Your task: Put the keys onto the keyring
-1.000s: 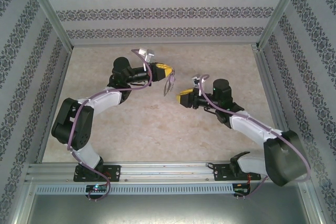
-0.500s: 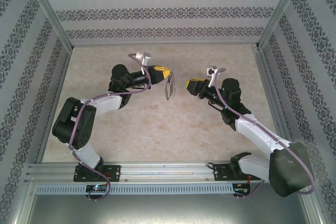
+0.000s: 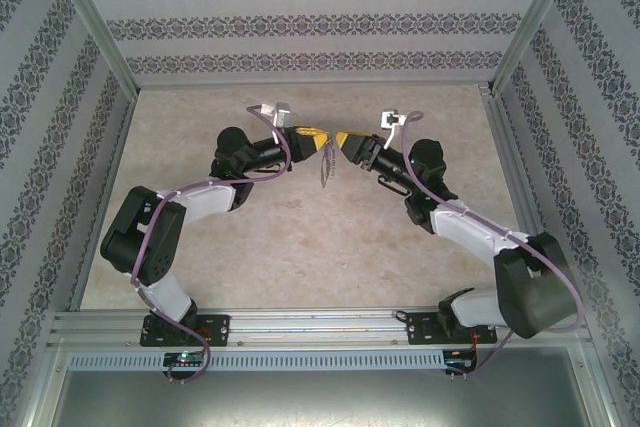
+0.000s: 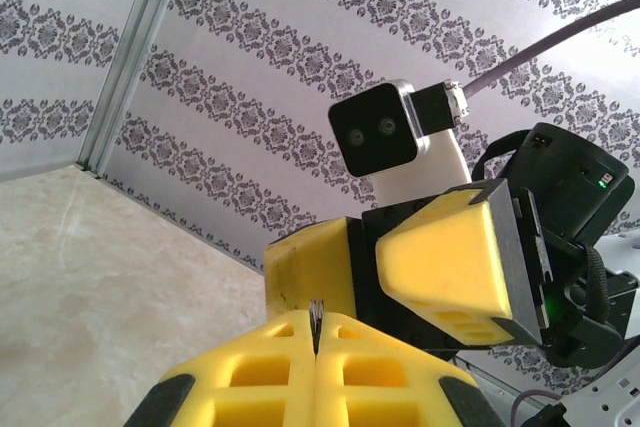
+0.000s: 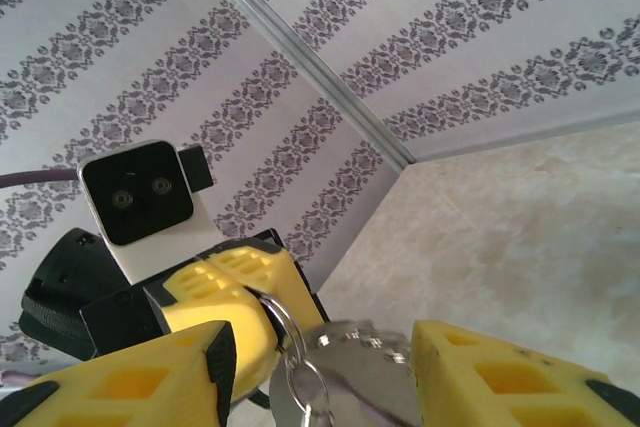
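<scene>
Top external view shows a beige, marble-like table [image 3: 300, 247]. It is closed in by walls [image 3: 300, 22] with grey ornament stripes, and slanted metal posts [image 3: 95, 32] stand at the corners. Both arms are stretched to the far middle of the table, and their yellow tips almost meet there, above the surface.

The left gripper [image 3: 317, 136] is pressed together on the keyring [image 3: 326, 164]. In the left wrist view only a thin metal edge comes out between its closed pads [image 4: 285, 337]. The keyring is in the air, not on the table. It hangs from the tips of the left gripper, so its long axis goes nearly straight down and its free end points to the table. In the top view it draws a short line from the tips toward the near edge.

The right gripper [image 3: 344, 139] faces the left one from the right side. Its fingers [image 5: 480, 367] stand apart, and in the right wrist view there is one on each side of the keyring. I cannot tell if they touch the metal.
</scene>
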Robot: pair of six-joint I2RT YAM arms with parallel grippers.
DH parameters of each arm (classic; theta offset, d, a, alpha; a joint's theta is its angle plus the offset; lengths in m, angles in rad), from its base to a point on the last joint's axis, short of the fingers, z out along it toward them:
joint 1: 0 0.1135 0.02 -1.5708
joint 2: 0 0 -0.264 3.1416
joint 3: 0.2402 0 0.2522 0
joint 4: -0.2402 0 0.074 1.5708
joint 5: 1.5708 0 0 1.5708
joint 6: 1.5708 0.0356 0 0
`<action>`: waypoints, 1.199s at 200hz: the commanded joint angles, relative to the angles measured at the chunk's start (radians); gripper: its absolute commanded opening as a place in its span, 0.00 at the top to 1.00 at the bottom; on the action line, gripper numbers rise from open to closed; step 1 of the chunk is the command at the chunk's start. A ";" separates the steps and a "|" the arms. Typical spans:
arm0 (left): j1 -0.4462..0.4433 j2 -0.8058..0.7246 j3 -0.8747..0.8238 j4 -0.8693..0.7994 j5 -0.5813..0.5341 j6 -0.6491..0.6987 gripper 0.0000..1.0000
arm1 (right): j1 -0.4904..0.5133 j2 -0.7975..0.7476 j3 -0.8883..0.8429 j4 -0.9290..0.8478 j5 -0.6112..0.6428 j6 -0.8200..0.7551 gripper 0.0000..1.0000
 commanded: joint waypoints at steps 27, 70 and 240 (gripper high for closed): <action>-0.020 -0.018 0.025 0.013 -0.011 0.018 1.00 | 0.014 0.069 0.021 0.193 -0.043 0.082 0.54; -0.024 -0.023 0.032 -0.010 -0.013 0.032 1.00 | 0.016 0.100 0.012 0.260 -0.066 0.115 0.62; -0.022 -0.051 0.053 -0.082 -0.022 0.081 1.00 | 0.031 0.122 -0.026 0.287 -0.098 0.110 0.81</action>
